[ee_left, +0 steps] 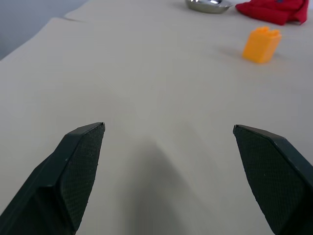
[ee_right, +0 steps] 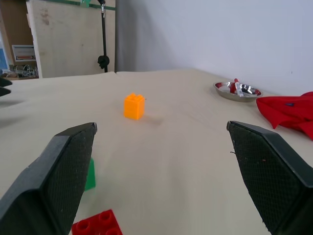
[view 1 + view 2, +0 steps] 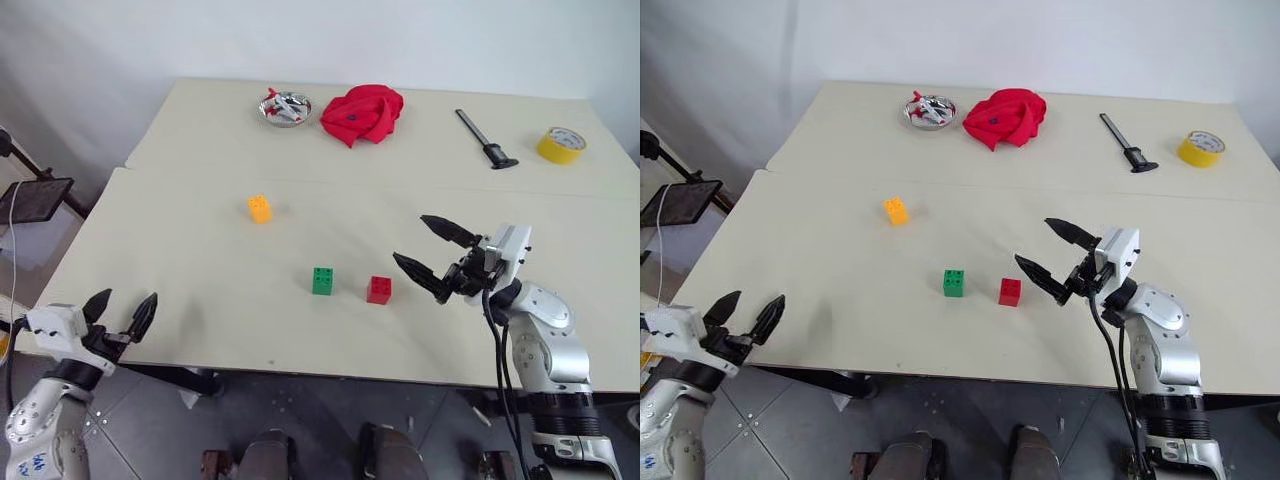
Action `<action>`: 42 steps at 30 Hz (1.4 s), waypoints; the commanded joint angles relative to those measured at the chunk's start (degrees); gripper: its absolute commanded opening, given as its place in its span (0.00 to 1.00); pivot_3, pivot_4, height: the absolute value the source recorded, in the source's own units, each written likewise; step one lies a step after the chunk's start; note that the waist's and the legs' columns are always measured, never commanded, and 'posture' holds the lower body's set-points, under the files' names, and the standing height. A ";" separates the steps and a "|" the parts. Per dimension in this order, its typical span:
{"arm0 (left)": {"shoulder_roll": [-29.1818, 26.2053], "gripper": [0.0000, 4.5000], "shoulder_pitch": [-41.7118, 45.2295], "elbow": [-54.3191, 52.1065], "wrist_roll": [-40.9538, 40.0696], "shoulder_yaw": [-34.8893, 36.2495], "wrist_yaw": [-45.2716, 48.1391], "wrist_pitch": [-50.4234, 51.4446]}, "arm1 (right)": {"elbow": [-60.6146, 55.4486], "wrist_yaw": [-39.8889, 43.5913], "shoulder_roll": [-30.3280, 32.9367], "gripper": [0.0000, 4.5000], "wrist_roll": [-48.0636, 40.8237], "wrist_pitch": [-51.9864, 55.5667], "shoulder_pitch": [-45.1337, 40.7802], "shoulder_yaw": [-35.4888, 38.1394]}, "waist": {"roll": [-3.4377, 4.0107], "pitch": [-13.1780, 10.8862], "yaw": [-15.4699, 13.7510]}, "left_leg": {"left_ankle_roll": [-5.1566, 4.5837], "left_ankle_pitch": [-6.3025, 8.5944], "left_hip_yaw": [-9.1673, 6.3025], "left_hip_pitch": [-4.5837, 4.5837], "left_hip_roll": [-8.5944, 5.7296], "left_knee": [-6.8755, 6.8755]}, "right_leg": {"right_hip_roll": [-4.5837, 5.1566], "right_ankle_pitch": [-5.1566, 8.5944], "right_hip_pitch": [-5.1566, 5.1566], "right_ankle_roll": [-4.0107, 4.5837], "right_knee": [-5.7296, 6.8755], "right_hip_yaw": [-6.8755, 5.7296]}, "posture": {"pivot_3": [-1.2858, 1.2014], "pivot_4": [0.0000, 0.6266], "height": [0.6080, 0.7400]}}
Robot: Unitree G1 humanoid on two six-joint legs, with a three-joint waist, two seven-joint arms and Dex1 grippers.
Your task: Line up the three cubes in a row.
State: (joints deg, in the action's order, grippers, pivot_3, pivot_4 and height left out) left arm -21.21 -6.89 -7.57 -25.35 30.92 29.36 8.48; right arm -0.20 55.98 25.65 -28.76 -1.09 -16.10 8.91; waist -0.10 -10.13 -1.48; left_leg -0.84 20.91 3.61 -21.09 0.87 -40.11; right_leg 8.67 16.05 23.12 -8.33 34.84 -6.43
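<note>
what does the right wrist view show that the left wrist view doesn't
The right wrist view alone shows the red cube and the green cube near the open right end effector, plus a dark stand by a wooden board. The left wrist view alone shows the open left end effector up close. Both share the orange-yellow cube, metal dish, red cloth and table.

Both head views look forward and down from above the near edge of the table (image 3: 200,180), taking in its whole top. Each wrist view sits low, skimming the surface between its own fingers. All views share the orange cube (image 3: 260,208), steel dish (image 3: 285,108) and red cloth (image 3: 362,113).
</note>
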 commanded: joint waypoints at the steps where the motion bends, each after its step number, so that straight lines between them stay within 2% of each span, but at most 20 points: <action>1: -0.71 0.99 4.79 -5.54 3.39 -7.67 -2.49 2.33 | -2.82 2.88 2.08 1.00 -1.31 -0.27 1.62 0.40 | 0.00 0.00 -0.04 | 0.00 0.00 0.02 0.00 0.00 0.00 | -0.01 0.00 0.00 0.00 -0.01 0.01 | 0.52 0.24 1.00; 4: -1.38 0.99 11.97 -5.29 6.68 -13.24 -6.10 6.87 | -2.82 5.32 4.05 1.00 -1.04 -0.28 2.85 0.17 | 0.00 0.00 0.14 | -0.01 0.00 0.12 0.01 -0.02 0.00 | -0.03 0.00 -0.01 0.00 -0.02 0.03 | 0.52 0.24 1.00; 8: 0.98 0.99 22.60 -0.21 10.61 -18.64 -12.36 11.84 | -2.29 6.16 5.54 1.00 -1.72 0.69 3.50 0.83 | 0.01 0.01 0.33 | 0.00 0.00 0.15 0.04 0.00 0.02 | -0.07 0.00 0.00 0.00 -0.01 0.03 | 0.52 0.24 1.00; 11: 6.18 0.99 32.40 10.22 14.66 -21.02 -20.54 12.12 | -3.78 6.79 6.00 1.00 -1.82 1.61 4.42 -0.14 | 0.00 0.01 0.08 | 0.01 -0.02 0.31 0.04 -0.03 -0.01 | -0.10 -0.01 -0.03 -0.01 -0.01 -0.01 | 0.52 0.24 1.00; 16: 12.58 0.99 42.21 22.15 17.44 -21.39 -28.83 9.81 | -5.66 6.25 6.01 1.00 -2.42 3.05 5.04 -0.30 | -0.02 0.00 0.05 | 0.00 -0.04 0.48 -0.04 -0.03 0.00 | -0.11 -0.02 -0.06 -0.04 -0.12 -0.11 | 0.52 0.24 1.00; 23: 15.84 0.99 51.35 34.88 19.90 -21.61 -34.89 5.58 | -6.76 5.99 5.75 1.00 -2.60 4.01 5.60 -0.78 | -0.04 -0.02 0.00 | 0.01 -0.04 0.44 -0.08 -0.04 0.00 | -0.10 -0.03 -0.08 -0.05 -0.17 -0.19 | 0.52 0.24 1.00; 28: 17.45 0.99 52.02 35.81 20.19 -22.34 -36.18 6.93 | -6.65 5.76 5.65 1.00 -2.55 4.18 5.32 -0.90 | -0.04 -0.02 0.01 | 0.01 -0.04 0.44 -0.09 -0.04 0.01 | -0.10 -0.04 -0.09 -0.07 -0.22 -0.20 | 0.52 0.24 1.00; 31: 17.38 0.86 50.57 33.45 20.81 -22.53 -37.13 8.02 | -6.52 5.58 5.51 1.00 -2.44 4.06 5.47 -0.83 | -0.04 -0.02 0.02 | 0.01 -0.04 0.43 -0.10 -0.04 0.00 | -0.10 -0.04 -0.09 -0.07 -0.22 -0.20 | 0.52 0.24 1.00; 36: 16.73 0.51 48.66 30.05 20.59 -22.81 -36.38 9.81 | -6.40 5.32 5.04 1.00 -2.24 3.87 5.72 -1.07 | -0.04 -0.02 0.05 | 0.01 -0.04 0.42 -0.09 -0.04 0.00 | -0.10 -0.04 -0.09 -0.07 -0.22 -0.20 | 0.52 0.24 1.00; 37: 16.54 0.47 48.34 29.51 20.57 -22.88 -36.08 10.15 | -6.35 5.26 4.89 1.00 -2.16 3.83 5.68 -1.16 | -0.04 -0.02 0.04 | 0.01 -0.04 0.42 -0.09 -0.04 0.00 | -0.10 -0.04 -0.09 -0.07 -0.22 -0.20 | 0.52 0.24 1.00; 40: 15.69 0.47 47.51 28.28 20.45 -22.99 -34.81 10.79 | -6.27 5.14 4.60 1.00 -2.01 3.76 5.55 -1.40 | -0.04 -0.02 0.01 | 0.01 -0.04 0.42 -0.09 -0.04 -0.01 | -0.10 -0.04 -0.10 -0.07 -0.22 -0.20 | 0.52 0.24 1.00; 42: 12.37 0.47 45.71 26.89 19.86 -23.30 -29.46 9.50 | -6.22 5.00 4.37 1.00 -1.92 3.66 5.39 -1.53 | -0.04 -0.02 0.07 | 0.01 -0.04 0.42 -0.09 -0.04 0.00 | -0.10 -0.04 -0.10 -0.07 -0.22 -0.20 | 0.52 0.24 1.00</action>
State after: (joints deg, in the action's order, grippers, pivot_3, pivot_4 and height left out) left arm -6.78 39.49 22.36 -5.21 7.81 -3.41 19.18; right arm -4.66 61.27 30.25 -30.28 3.49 -10.61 6.92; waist -0.14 -10.15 -1.41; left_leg -0.82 20.86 4.02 -21.17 0.84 -40.11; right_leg 8.57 16.01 23.02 -8.40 34.62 -6.63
